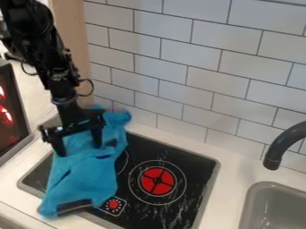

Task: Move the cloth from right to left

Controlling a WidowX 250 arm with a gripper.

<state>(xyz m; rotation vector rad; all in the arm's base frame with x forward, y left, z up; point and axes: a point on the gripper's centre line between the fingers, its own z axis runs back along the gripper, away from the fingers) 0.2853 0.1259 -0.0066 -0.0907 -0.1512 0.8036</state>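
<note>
The black gripper is at the left of the camera view, over the upper left part of the blue cloth. Its two fingers stand wide apart, with blue fabric visible between and behind them. Rumpled and stretched lengthwise, the cloth covers the left side of the black stove top. One end lies near the backsplash behind the gripper; the other, with a dark strip, hangs over the stove's front left edge. Whether the fingertips touch the fabric I cannot tell.
A red-centred burner and a red knob are right of the cloth. Farther right are a grey sink and a dark faucet. White tiles rise behind; a dark panel with red glow stands at the left edge.
</note>
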